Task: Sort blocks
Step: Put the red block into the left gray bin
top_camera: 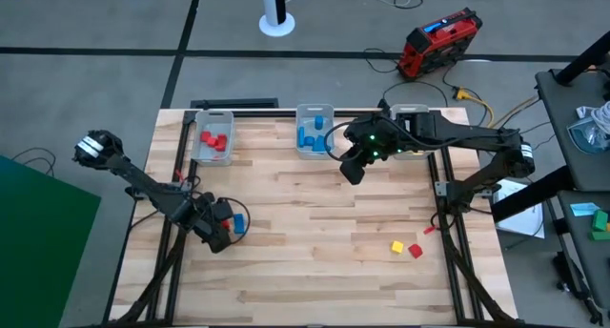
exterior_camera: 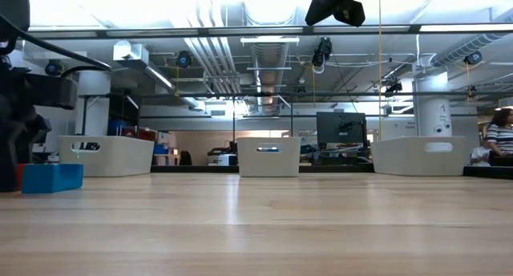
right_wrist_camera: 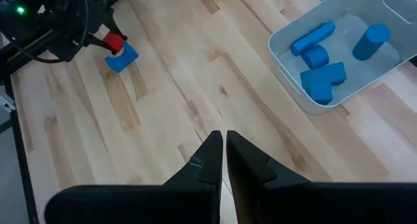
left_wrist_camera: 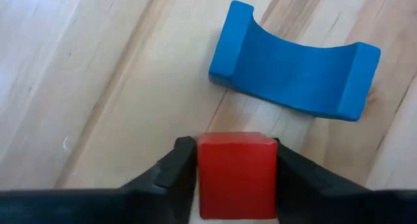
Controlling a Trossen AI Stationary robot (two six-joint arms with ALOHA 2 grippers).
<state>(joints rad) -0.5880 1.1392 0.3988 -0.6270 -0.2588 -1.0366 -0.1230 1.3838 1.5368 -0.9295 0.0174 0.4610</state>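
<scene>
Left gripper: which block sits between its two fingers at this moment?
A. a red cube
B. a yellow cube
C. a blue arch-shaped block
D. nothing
A: in the left wrist view the left gripper is closed on the red cube, while the blue arch block lies free on the table.

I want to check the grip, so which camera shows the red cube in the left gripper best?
The left wrist view: the red cube fills the gap between the left gripper's fingers. The right wrist view shows it small beside the blue block. In the high and low views the arm mostly hides it.
</scene>
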